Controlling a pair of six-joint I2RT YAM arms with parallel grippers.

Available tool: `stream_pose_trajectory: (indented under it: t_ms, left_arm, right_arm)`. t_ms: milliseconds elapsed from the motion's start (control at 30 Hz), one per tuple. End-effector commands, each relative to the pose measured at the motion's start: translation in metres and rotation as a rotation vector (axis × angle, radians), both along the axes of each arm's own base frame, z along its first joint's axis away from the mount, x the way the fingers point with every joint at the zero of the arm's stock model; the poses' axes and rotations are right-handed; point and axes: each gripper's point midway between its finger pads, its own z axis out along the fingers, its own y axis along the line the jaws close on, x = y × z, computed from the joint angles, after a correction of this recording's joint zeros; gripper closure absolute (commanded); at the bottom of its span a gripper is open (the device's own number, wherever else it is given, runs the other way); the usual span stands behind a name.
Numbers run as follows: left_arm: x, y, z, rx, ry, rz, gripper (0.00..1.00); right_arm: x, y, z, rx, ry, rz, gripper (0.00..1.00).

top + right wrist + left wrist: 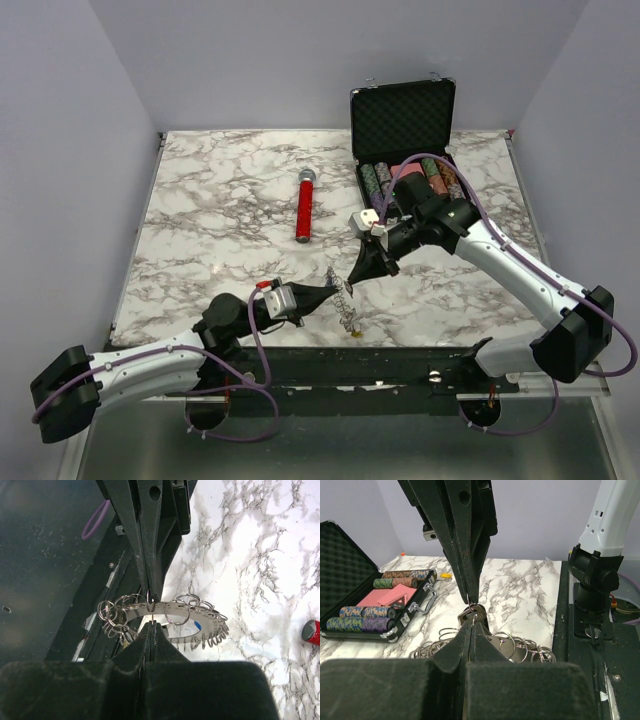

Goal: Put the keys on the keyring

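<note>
Left gripper [328, 291]: fingers pressed flat together, no gap. Its tip sits on the keyring [343, 298], nipped onto one of the small wire rings on the loop's edge. That shows best in the right wrist view, where the tip comes in from 12 o'clock.

Right gripper [354, 278]: also fully together, with its tip clamped on a small key, close to the left tip. In both wrist views the two tips meet almost nose to nose with the key and a small ring of the keyring between them.

Top view: keyring is near the front edge of the table [220, 200], at about 4 o'clock of the left tip and 7 o'clock of the right tip. The part between the tips is held. The rest hangs down toward 6 o'clock, ending at the yellow tag [352, 330] above the marble.

Keys: apart from the one in the right tip, can't pick them out individually. A blue patch [198, 625] shows against the band at 3 o'clock of the right tip, too small to tell what it is.

Microphone [304, 207] is at 11 o'clock of the keyring, well apart. The open case [403, 118] with poker chips [378, 180] is at 1 o'clock, behind the right arm.
</note>
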Motion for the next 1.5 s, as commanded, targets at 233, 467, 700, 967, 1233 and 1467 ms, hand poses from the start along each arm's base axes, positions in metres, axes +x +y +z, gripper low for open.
stream_pose_trajectory:
  t_ms: [233, 467, 700, 967, 1233, 1467]
  left_arm:
    - [0.0025, -0.0007, 0.0223, -0.076, -0.012, 0.005, 1.0]
    - [0.0051, 0.0007, 0.023, -0.08, -0.01, 0.022, 1.0]
    - [0.006, 0.0017, 0.0238, -0.088, -0.01, 0.028, 1.0]
    - [0.0051, 0.0015, 0.0235, -0.104, 0.02, 0.021, 1.0]
    - [0.005, 0.0012, 0.0249, -0.109, 0.022, 0.019, 1.0]
    - [0.0038, 0.0003, 0.0254, -0.116, 0.027, 0.01, 1.0]
  right_arm:
    - [0.002, 0.0062, 0.0058, 0.009, -0.016, 0.002, 1.0]
    - [-0.0007, 0.0046, 0.0028, 0.006, -0.018, 0.012, 1.0]
    - [-0.003, 0.0046, 0.0023, 0.007, -0.017, 0.023, 1.0]
    - [-0.0035, 0.0056, 0.0013, 0.003, -0.02, 0.024, 1.0]
    - [-0.0041, 0.0057, 0.0008, 0.002, -0.019, 0.025, 1.0]
    - [-0.0028, 0.0059, 0.0006, 0.002, -0.026, 0.021, 1.0]
